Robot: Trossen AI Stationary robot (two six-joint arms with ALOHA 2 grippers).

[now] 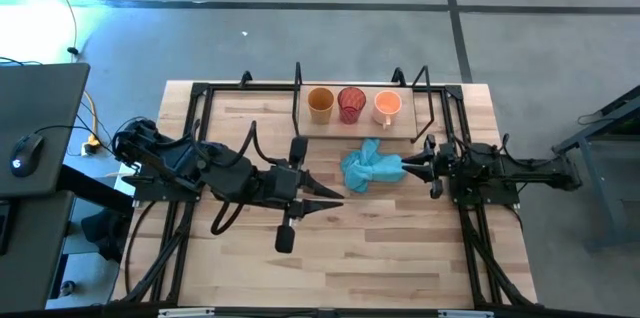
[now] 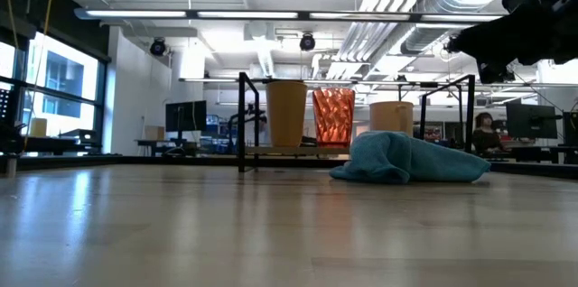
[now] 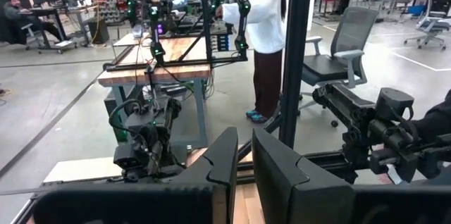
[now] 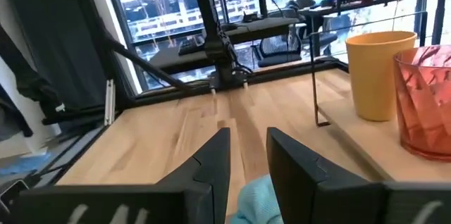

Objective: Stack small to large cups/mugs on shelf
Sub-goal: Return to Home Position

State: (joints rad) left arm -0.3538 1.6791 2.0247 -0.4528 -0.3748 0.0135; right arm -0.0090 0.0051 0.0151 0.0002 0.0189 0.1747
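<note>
**GRIPPERS EMPTY; 3 CUPS IN ROW ON SHELF**

Left gripper [image 1: 335, 198]: fingers [image 3: 224, 160] narrowly apart, w/ a slim gap btwn the pads. Nothing held, nothing touched. Pos.: over bare tabletop [image 1: 400, 248], approx. 7 o'clock of the blue cloth [image 1: 368, 168].

Right gripper [image 1: 408, 166]: fingers [image 4: 215, 159] a little apart, nothing held. Pos.: over the cloth's 3 o'clock edge. The low view shows this arm raised clear of the cloth, no contact.

Shelf [image 1: 405, 130]: light-wood board on a thin black frame, at the 12 o'clock side of the tabletop. The cloth lies just beside its 6 o'clock edge.

Cups: all upright on the shelf in one row, near each other, not nested.
- Amber-orange cup [image 1: 320, 105]: 9 o'clock end. Opaque, tallest in low view.
- Red cup [image 1: 351, 105]: middle. Translucent, faceted wall.
- Pale orange mug [image 1: 387, 106]: 3 o'clock end. Shortest. In low view its lower part is hidden behind the cloth.
</note>
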